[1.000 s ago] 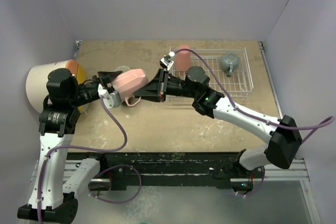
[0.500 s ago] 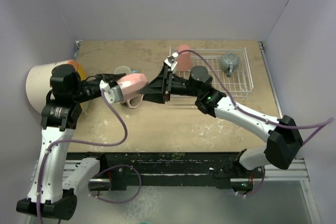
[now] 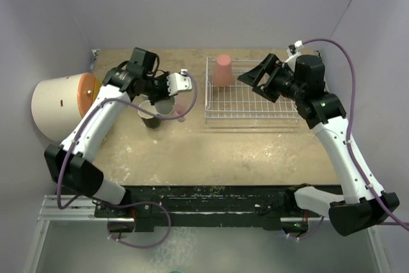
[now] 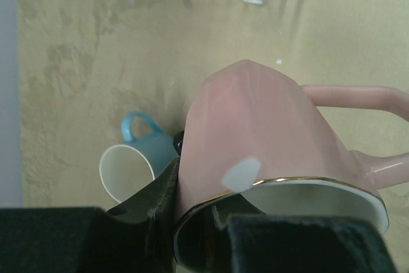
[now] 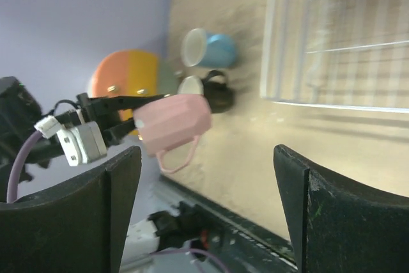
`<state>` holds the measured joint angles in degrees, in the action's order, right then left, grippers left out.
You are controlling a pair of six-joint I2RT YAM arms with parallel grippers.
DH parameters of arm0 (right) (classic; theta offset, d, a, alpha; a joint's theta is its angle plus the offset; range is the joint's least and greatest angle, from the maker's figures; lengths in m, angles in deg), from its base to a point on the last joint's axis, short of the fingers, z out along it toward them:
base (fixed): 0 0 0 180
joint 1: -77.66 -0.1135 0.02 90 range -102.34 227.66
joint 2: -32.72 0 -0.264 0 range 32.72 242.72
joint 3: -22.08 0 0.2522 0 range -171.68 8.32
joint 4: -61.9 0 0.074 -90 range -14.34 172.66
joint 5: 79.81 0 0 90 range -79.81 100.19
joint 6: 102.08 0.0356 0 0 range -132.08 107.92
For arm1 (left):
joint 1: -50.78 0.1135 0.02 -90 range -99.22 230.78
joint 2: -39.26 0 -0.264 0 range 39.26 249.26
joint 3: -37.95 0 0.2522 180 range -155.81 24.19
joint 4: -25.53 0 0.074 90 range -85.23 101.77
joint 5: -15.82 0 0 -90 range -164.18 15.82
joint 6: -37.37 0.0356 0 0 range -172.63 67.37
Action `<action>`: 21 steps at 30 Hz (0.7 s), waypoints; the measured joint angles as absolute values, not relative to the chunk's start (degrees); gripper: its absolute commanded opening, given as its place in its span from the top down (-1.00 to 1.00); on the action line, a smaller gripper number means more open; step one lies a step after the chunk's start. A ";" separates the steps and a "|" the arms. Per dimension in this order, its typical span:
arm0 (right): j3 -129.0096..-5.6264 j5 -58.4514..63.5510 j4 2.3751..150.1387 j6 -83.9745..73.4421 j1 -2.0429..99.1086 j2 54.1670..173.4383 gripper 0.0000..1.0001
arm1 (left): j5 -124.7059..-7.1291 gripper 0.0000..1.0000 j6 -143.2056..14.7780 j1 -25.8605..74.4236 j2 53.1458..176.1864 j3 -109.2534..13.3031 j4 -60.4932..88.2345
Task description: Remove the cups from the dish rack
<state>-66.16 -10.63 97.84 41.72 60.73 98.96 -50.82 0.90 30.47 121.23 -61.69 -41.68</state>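
White arm links (image 3: 349, 158); black joints (image 3: 310, 76); purple cables (image 3: 327, 40).

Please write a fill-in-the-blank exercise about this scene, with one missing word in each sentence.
1. The left gripper holds a mug whose colour is pale ___.
2. Only ___ cup is visible in the dish rack: the salmon-red tumbler.
3. The jaws of the right gripper stand wide ___.
4. The light blue mug and the black mug are on the ___, outside the rack.

Missing words: pink; one; open; table.
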 measured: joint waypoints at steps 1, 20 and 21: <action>-67.08 -8.99 100.28 39.91 61.32 98.96 -0.72 | -52.66 1.00 0.77 29.94 123.68 -63.18 -43.10; -68.72 19.86 116.30 25.70 66.06 102.85 -0.77 | -64.00 1.00 -1.65 26.27 154.98 -84.66 -51.72; -68.74 21.37 116.28 25.22 66.06 103.68 -0.77 | -64.00 1.00 -1.74 26.27 156.31 -84.95 -51.54</action>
